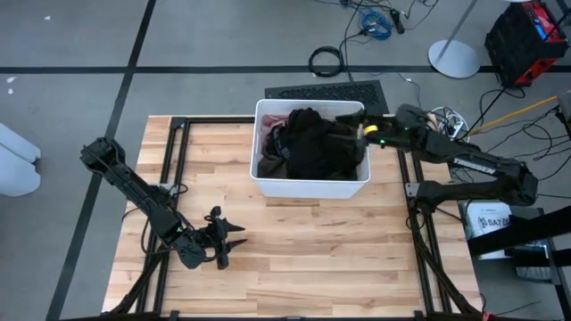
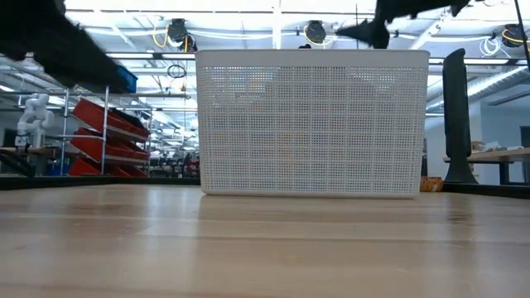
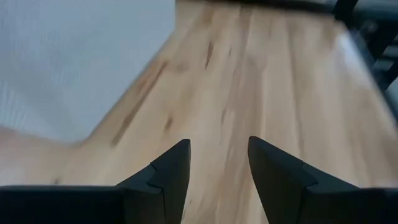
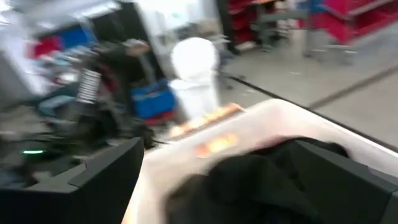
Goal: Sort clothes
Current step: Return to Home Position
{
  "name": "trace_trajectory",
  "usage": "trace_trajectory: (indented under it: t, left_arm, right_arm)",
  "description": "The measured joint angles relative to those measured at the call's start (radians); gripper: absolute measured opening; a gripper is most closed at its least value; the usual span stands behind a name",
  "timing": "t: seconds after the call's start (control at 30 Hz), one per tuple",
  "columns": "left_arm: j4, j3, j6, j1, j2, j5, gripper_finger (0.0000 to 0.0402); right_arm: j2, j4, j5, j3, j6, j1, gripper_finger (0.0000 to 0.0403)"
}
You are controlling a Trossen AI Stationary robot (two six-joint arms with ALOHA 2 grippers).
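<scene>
Looking straight down, the white bin [image 1: 310,187] stood at the far middle of the table [image 1: 339,259], and the clothes were inside it. A heap of black garments [image 1: 314,144] filled most of the bin; a sliver of pinkish fabric [image 1: 268,134] showed against its left wall.

The right claw [image 1: 368,127] hung over the bin's far right corner, and the right arm [image 1: 482,165] reached in from the table's right side. From overhead I could not make out how that claw was set, but its own wrist camera showed it. The two dark fingers [image 4: 106,180] were spread wide and pinched nothing, with black cloth and the bin's pale rim beyond them.

The left claw [image 1: 230,239] sat low over the near left part of the table, well apart from the bin; the left arm [image 1: 134,187] ran back towards the left edge. Its wrist camera showed what the overhead view only hinted at: the fingers [image 3: 168,171] were parted, with only bare wood in the gap.

From table height the picture was quite different; the bin's perforated near wall faced the camera and hid every garment. The arms showed only as dark blurred shapes along the top, one at the upper left and one above the bin's right end; neither claw could be read there.
</scene>
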Motion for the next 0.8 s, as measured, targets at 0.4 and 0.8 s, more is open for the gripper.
trace_trajectory:
  t: [0.4,0.8]
  left_arm:
    - [0.634,0.000,0.557,0.032,0.000,0.009,0.0171]
    - [0.616,0.000,0.658,0.300,-0.146,0.410,0.0171]
  right_arm:
    - [-0.224,0.008,-0.209,0.001,-0.037,0.173,0.0396]
    - [-0.287,-0.010,0.091,-0.122,-0.122,0.610,0.0396]
